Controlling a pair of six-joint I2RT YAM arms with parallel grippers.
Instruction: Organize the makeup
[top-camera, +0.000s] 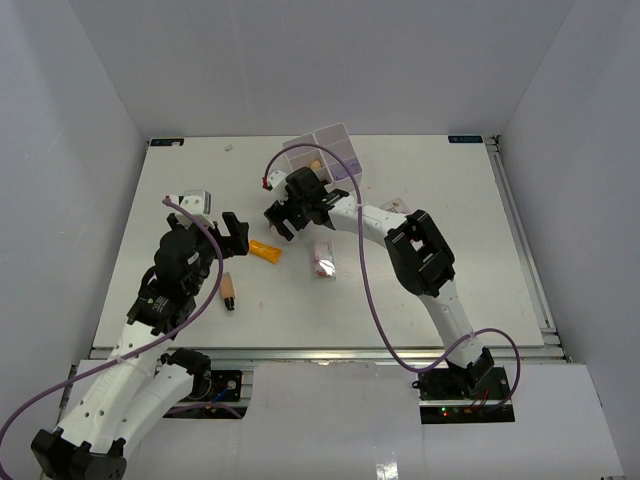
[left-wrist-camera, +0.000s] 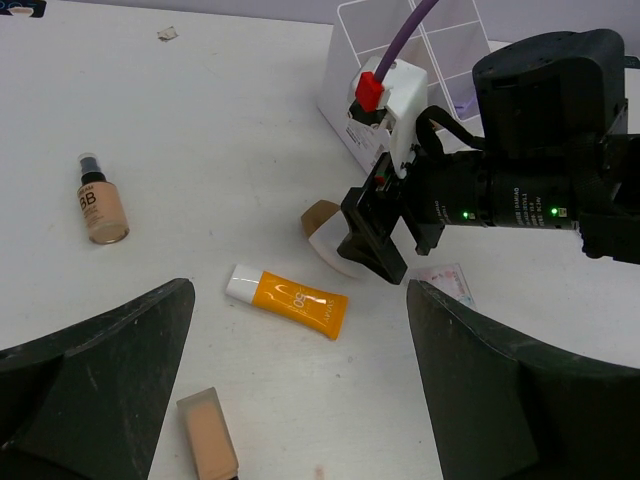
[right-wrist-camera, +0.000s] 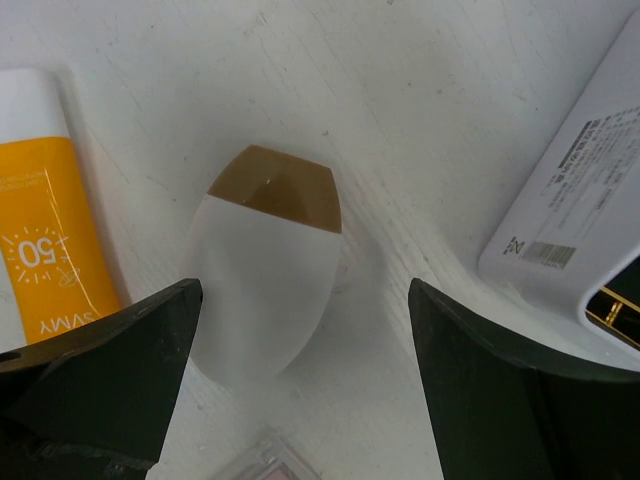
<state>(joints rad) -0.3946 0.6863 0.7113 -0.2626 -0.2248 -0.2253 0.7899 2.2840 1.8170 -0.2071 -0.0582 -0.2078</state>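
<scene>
An egg-shaped white sponge with a brown tip (right-wrist-camera: 268, 285) lies on the table between the open fingers of my right gripper (right-wrist-camera: 303, 292), which hovers low over it and touches nothing. It also shows in the left wrist view (left-wrist-camera: 322, 228), partly under the right gripper (left-wrist-camera: 375, 240). The orange tube (left-wrist-camera: 290, 303) lies just left of it (right-wrist-camera: 45, 260), below my open, empty left gripper (left-wrist-camera: 300, 290). A tan stick with a dark cap (left-wrist-camera: 208, 435) and a tan BB bottle (left-wrist-camera: 101, 205) lie nearer the left arm. In the top view, the left gripper (top-camera: 238, 238) and right gripper (top-camera: 281, 218) flank the tube (top-camera: 265, 251).
The white compartment box (top-camera: 325, 150) stands at the back centre, behind the right gripper. A clear pink palette (top-camera: 322, 259) lies right of the tube. The box's white side with a barcode (right-wrist-camera: 570, 215) stands right of the sponge. White walls enclose the table.
</scene>
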